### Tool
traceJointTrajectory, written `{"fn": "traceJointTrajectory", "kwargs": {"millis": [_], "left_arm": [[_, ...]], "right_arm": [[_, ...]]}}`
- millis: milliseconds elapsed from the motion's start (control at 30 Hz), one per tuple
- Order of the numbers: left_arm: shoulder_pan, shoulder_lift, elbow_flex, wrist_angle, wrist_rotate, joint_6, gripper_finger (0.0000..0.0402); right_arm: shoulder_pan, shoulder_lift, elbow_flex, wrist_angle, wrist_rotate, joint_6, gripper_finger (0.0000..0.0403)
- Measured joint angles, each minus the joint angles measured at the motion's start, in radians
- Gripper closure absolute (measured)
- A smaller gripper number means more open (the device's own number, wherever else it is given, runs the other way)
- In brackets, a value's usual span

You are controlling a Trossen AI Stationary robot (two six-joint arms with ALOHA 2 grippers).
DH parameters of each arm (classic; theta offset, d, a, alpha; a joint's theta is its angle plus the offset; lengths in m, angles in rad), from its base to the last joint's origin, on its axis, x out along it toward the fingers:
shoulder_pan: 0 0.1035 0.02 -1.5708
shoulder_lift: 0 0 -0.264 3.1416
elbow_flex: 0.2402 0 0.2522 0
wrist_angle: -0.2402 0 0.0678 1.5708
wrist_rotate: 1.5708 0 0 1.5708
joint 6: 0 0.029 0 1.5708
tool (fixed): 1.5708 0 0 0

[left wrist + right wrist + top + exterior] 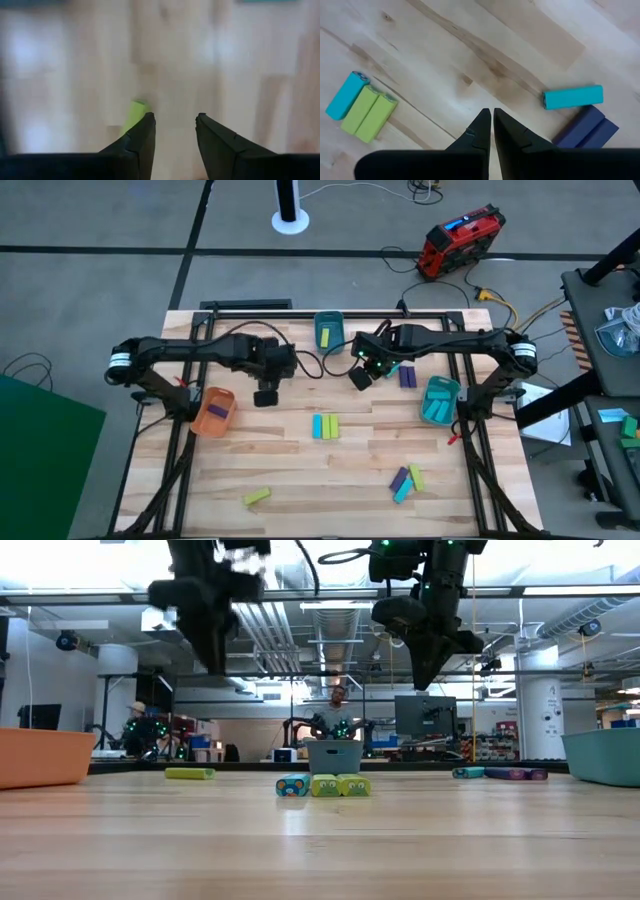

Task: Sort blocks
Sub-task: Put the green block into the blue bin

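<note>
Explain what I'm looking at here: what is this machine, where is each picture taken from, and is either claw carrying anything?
Two dark robot arms work over a wooden table. One picture looks straight down, one looks level across the tabletop, and one comes from each wrist. The left claw is open and empty, above a yellow-green block. The right claw is shut and empty, hanging over bare wood. Loose blocks lie about, including a middle trio. An orange bin sits left, a teal bin right, another teal bin at the back.

Pale wood table (530,30), planked, smooth, faint sheen, visible grain and knots. Smooth matt plastic-looking blocks (572,96). Matt black fingers (517,137), plastic by the look.
</note>
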Motion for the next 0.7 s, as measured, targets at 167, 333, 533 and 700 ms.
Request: {"fn": "traceJointTrajectory", "kwargs": {"millis": [167,333,533,700], "left_arm": [[0.101,-0.001,-0.154,0.101,0.098,0.201,0.0313],[0.197,-0.002,-0.255,0.197,0.099,0.251,0.0345],[0.288,-0.002,-0.277,0.249,0.109,0.383,0.0337],[0.324,-0.001,-0.277,0.269,0.153,0.445,0.0294]], "right_arm": [[0.0,0.0,0.0,0.001,0.0,0.003,0.039],[0.0,0.0,0.0,0.006,0.0,0.015,0.039],[0.0,0.0,-0.001,0.025,0.0,0.041,0.039],[0.0,0.0,-0.001,0.024,0.002,0.069,0.039]]}}
